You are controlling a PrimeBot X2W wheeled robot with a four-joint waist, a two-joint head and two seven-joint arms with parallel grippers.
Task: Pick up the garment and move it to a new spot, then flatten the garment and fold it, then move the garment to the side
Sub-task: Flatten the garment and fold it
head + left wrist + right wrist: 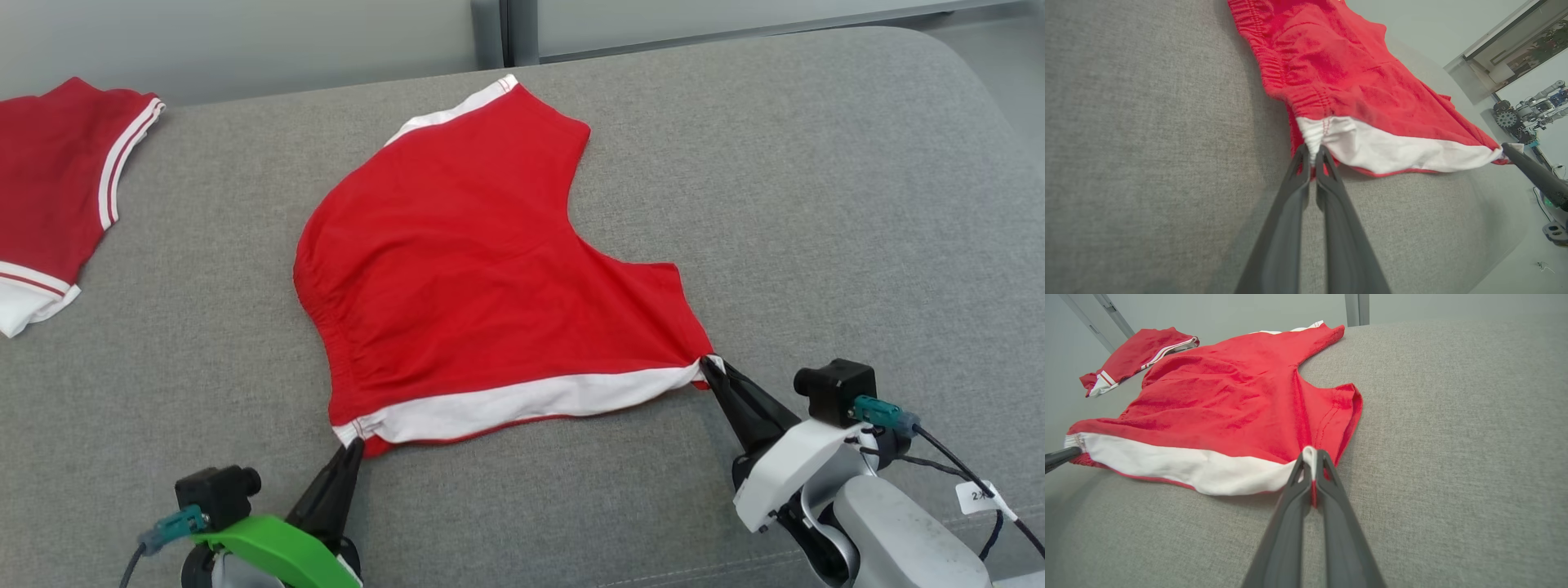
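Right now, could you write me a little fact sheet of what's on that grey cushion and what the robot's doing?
surface: grey cushion
main item: red garment, spread mostly flat
trim: white band along its near edge
left fingers: shut on the band's left corner
right fingers: shut on the band's right corner
also there: second red garment, far left, lying apart

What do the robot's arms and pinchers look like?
The left end effector and right end effector each have two long, dark grey, tapering fingers. The left mounts on a bright green bracket, the right on a white bracket ahead of a pale grey forearm. Each carries a black boxy camera with a teal plug; black cables and a white tag hang by the right.
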